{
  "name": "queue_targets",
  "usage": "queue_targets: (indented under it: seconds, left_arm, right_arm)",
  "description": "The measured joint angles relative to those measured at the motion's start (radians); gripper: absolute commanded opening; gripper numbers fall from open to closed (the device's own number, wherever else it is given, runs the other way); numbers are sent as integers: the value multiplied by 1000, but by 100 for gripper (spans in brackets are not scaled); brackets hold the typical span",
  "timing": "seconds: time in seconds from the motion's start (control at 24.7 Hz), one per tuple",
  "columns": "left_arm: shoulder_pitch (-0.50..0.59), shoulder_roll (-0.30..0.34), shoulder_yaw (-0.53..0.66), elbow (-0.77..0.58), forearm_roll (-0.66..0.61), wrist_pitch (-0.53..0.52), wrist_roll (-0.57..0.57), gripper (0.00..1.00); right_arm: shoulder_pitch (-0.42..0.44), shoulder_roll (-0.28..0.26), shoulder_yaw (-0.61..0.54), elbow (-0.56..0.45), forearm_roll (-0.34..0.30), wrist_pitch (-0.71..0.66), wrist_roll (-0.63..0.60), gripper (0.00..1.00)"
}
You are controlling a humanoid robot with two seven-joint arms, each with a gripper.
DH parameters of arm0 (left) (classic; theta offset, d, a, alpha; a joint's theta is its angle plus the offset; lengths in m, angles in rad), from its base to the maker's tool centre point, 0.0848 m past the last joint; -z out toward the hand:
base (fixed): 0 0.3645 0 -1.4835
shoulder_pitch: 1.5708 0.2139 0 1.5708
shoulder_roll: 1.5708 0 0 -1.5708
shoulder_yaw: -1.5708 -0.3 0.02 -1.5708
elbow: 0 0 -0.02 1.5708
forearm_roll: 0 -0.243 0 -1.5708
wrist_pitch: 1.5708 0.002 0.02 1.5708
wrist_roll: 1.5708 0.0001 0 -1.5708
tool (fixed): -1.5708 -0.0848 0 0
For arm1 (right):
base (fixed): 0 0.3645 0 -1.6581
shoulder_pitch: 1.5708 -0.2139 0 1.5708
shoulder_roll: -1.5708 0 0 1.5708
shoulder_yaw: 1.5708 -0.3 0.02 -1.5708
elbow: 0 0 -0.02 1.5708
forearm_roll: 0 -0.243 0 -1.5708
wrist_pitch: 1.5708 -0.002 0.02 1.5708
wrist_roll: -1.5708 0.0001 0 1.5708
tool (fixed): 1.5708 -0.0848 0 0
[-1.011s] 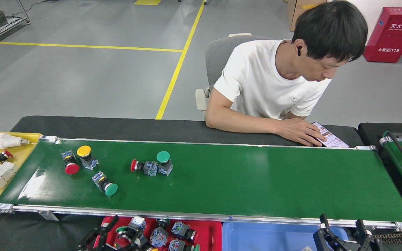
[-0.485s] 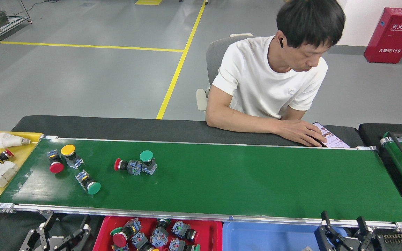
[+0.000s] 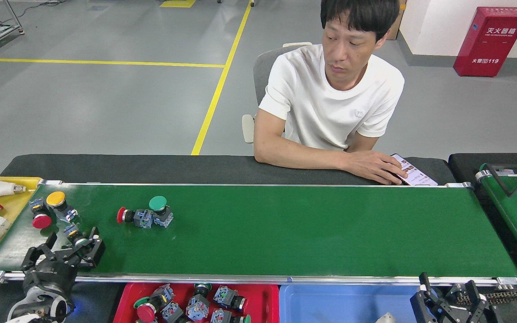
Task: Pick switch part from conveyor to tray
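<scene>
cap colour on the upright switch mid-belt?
Green cap, clearest in the head view.

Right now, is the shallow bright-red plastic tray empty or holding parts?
Holding parts: the shallow bright-red plastic tray has several push-button switch parts lying inside.

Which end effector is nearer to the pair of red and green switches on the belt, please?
Left. The left end effector sits on the belt, just left of and nearer than the switch pair. The right end effector hangs far right, off the belt's near rail.
</scene>
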State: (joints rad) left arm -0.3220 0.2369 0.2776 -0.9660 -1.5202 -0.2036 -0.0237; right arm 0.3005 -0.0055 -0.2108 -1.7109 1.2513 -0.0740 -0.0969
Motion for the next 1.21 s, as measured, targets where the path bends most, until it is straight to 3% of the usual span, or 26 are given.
queue_targets:
  seconds: [0.04,0.08,0.16,0.49,0.61,0.77,0.97,1.13,1.21]
  left_arm:
    - [-21,15,-2,35,0,2,0,80]
    - [-36,35,-3,67,0,4,-1,40]
    - [-51,68,-4,112,3,-14,-3,6]
    - [-42,83,-2,136,28,-87,1,3]
    - [1,74,-3,77,55,-98,1,3]
    - [138,38,-3,-140,71,-103,2,2]
    - [397,-35,-13,-518,68,-113,0,3]
    - [569,-65,-155,-753,56,-130,8,4]
    - [602,-64,-237,-792,23,-133,17,6]
  right_arm:
    - [0,0,0,0,0,0,0,100]
    - [0,0,-2,0,0,0,0,100]
    - [0,0,-2,0,0,0,0,100]
    - [0,0,-8,0,0,0,0,100]
    - [1,0,-8,0,0,0,0,100]
    - [2,0,-10,0,0,0,0,100]
    - [3,0,-20,1,0,0,0,100]
    - [3,0,-23,1,0,0,0,100]
    - [11,-1,-27,1,0,0,-1,100]
